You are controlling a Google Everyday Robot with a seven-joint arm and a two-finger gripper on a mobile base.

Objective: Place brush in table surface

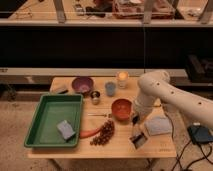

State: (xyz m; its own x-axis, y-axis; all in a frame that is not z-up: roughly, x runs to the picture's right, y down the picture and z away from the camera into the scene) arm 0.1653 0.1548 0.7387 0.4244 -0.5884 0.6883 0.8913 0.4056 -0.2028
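The brush hangs upright from my gripper, slim black handle up and squarish head with pale bristles down. The head is at or just above the table surface, near its front right part. The gripper is shut on the upper end of the handle. It sits just right of the orange bowl and left of the grey cloth. My white arm reaches in from the right.
A green tray with a grey-blue sponge lies at the left. A carrot and grapes lie in front of the bowl. A purple bowl, metal cup, blue cup and glass stand behind.
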